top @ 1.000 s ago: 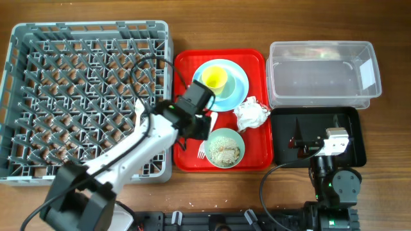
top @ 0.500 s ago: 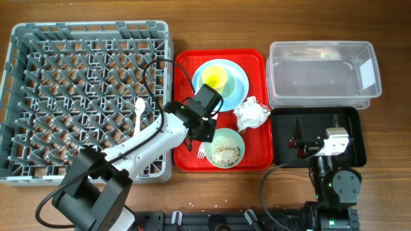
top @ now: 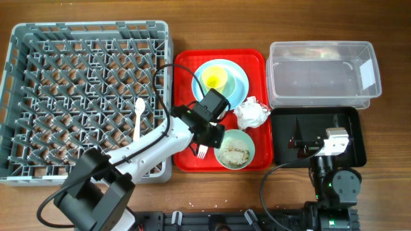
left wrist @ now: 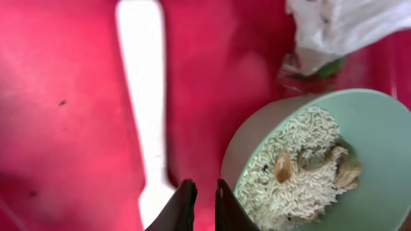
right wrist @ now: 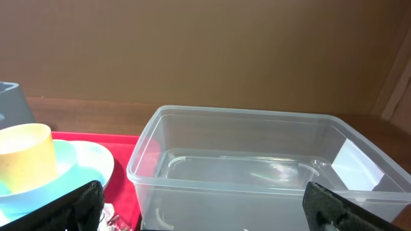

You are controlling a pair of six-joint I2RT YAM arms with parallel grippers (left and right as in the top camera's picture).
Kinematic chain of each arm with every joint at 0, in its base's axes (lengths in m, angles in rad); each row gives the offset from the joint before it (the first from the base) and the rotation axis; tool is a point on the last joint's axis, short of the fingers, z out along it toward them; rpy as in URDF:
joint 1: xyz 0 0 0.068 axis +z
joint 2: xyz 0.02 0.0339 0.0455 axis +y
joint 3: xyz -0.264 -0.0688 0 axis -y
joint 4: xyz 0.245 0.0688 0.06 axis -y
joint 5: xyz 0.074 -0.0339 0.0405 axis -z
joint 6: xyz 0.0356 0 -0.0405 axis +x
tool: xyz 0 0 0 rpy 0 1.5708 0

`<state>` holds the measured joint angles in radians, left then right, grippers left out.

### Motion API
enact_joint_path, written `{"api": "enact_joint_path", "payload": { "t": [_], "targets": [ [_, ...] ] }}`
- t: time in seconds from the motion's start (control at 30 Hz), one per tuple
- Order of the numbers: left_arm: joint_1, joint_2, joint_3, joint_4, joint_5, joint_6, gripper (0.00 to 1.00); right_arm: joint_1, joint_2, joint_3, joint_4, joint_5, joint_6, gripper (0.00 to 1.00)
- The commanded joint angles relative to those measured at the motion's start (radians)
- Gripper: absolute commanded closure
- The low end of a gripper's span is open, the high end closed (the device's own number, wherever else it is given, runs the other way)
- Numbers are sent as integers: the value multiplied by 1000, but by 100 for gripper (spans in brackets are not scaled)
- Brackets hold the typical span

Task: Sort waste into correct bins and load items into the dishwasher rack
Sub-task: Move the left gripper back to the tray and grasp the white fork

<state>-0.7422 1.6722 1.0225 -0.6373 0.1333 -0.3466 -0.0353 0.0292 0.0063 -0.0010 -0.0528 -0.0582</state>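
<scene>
My left gripper (top: pixel 207 141) (left wrist: pixel 204 187) hovers low over the red tray, jaws all but together with only red tray between them. The white fork (top: pixel 201 152) (left wrist: pixel 144 115) lies just left of the fingers. Right of them sits the pale green bowl (top: pixel 235 149) (left wrist: pixel 359 135), holding rice crumbs (left wrist: pixel 302 173). The paper wad (top: pixel 252 114) (left wrist: pixel 340 25) lies beyond the bowl. A white spoon (top: pixel 139 119) rests in the grey dishwasher rack (top: pixel 90 32). The yellow cup (top: pixel 214 78) (right wrist: pixel 22 160) stands on the light blue plate (top: pixel 237 86). My right gripper (top: pixel 314 140) (right wrist: pixel 205 215) is open over the black tray (top: pixel 350 119).
The clear tub (top: pixel 321 74) (right wrist: pixel 257 160) stands at the back right, behind the black tray. The red tray (top: pixel 186 70) lies between the rack and the bins. My left arm stretches from the front edge across the rack's right corner.
My left gripper has moved right and toward the front, from over the fork to the bowl's edge, with its jaws narrowing. The green bowl has shifted slightly right. The right arm is still.
</scene>
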Motion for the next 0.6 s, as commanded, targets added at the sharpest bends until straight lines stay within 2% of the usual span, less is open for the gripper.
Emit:
{"api": "enact_joint_path", "payload": {
  "t": [0.0, 0.1, 0.23, 0.33, 0.57],
  "targets": [
    [-10, 11, -8, 31, 30, -9, 88, 6, 0, -1, 3, -16, -14, 0],
    [8, 7, -4, 59, 22, -9, 88, 6, 0, -1, 3, -16, -14, 0],
    [63, -14, 6, 51, -90, -10, 87, 6, 0, -1, 3, -16, -14, 0],
    [97, -19, 6, 50, -98, -9, 74, 6, 0, -1, 3, -16, -14, 0],
    [109, -9, 6, 43, -108, -10, 72, 6, 0, -1, 3, -16, -14, 0]
  ]
}}
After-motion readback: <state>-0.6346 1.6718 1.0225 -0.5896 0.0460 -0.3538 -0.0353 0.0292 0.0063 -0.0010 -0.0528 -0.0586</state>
